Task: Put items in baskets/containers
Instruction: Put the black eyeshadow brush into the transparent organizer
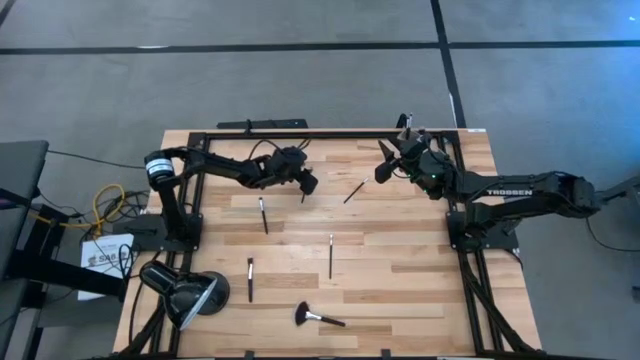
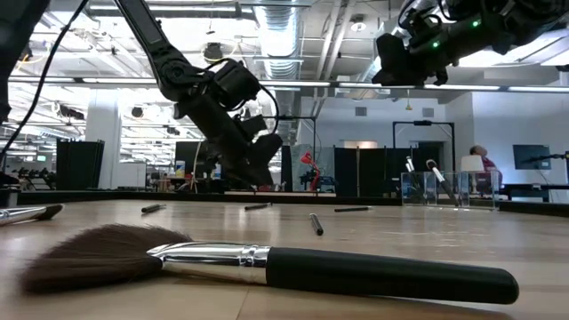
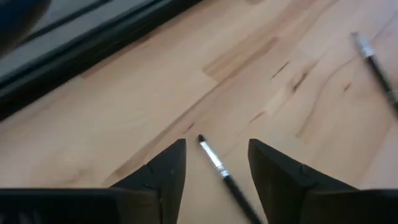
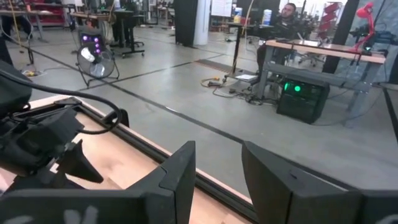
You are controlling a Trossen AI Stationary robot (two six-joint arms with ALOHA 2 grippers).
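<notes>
High view: left hand (image 1: pixel 306 184) is down at the far-middle of the desk (image 1: pixel 400 280). Right hand (image 1: pixel 383 168) hangs up high near the far right corner.
Left hand: fingers spread, one on each side of a thin brush (image 3: pixel 215 163) lying flat on the wood. Nothing is pinched yet; it looks lined up so the jaws can shut across the skinny handle.
Right hand: fingers apart with nothing between them in its own wrist view. The low view puts it above the holder, probably parked there out of the way.
Holder: clear cup (image 2: pixel 449 191) at the far right side, see-through walls. A couple of brushes stand tilted inside with their tips poking out the top.
Loose brushes: four more slim sticks lie scattered flat, well apart from each other, at (image 1: pixel 263 214), (image 1: pixel 354 191), (image 1: pixel 331 256) and (image 1: pixel 250 279).
Big brush: fluffy one (image 1: pixel 318 317) lies on its side at the near edge. It has soft dark fanned bristles, a shiny metal collar and a matte black round handle.
Desk surface: pale wood planks, smooth, so round handles could roll.
Lamp: black dome thing (image 1: pixel 185 290) at the near left corner, not part of the job.
Progress: most brushes aren't in the holder yet.
</notes>
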